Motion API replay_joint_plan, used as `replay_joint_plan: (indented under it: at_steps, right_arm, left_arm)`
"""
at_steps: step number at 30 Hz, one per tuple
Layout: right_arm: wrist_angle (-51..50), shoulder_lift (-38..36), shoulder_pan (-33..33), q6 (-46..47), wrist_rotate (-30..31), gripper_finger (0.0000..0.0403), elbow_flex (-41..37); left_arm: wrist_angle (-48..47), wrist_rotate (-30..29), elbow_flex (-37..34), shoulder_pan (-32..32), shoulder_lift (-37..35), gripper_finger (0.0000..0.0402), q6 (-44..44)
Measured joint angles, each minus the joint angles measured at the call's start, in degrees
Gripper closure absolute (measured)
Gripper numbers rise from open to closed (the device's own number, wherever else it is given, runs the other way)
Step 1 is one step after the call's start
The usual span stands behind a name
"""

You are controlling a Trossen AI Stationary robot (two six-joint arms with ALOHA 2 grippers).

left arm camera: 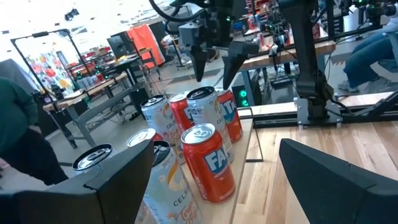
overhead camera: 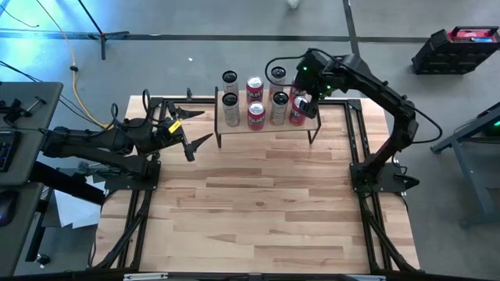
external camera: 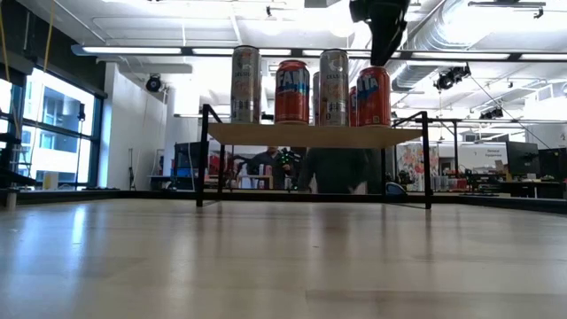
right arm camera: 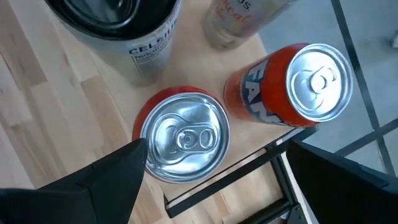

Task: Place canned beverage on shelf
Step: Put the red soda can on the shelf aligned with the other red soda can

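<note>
The shelf (overhead camera: 266,128), a light plank on thin black legs, stands at the table's far middle. Several cans stand upright on it in two rows, some red and some silver. My right gripper (overhead camera: 306,100) hangs open just above the shelf's right end, pointing steeply down. Its fingers straddle the top of a red can (right arm camera: 186,140) without touching it, and a second red can (right arm camera: 311,84) stands beside that one. In the low view this gripper (external camera: 383,44) reaches down to the top of the rightmost red can. My left gripper (overhead camera: 205,125) waits open and level, left of the shelf.
Black frame rails (overhead camera: 355,133) run along the table's left and right sides. Bare wooden tabletop (overhead camera: 258,211) stretches from the shelf to the near edge. In the low view, people (external camera: 337,168) sit in the room behind the shelf.
</note>
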Motion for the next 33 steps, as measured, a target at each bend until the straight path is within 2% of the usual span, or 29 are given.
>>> replay_joint_plan:
  at_steps: [12,18,33]
  right_arm:
    - [-3.38,0.32,0.0,-1.87,2.53,0.0032,0.07]
    - [-3.9,0.18,0.0,-2.11,6.32,0.0032,0.09]
    - [-0.73,0.3,0.02,-2.99,6.35,0.0039,3.01]
  left_arm:
    - [-0.03,-0.01,0.0,0.0,0.02,0.0061,-0.01]
    - [-0.03,-0.01,-0.02,0.01,0.02,0.0061,-0.01]
    - [0.41,-0.05,-0.02,0.02,0.02,0.0061,0.38]
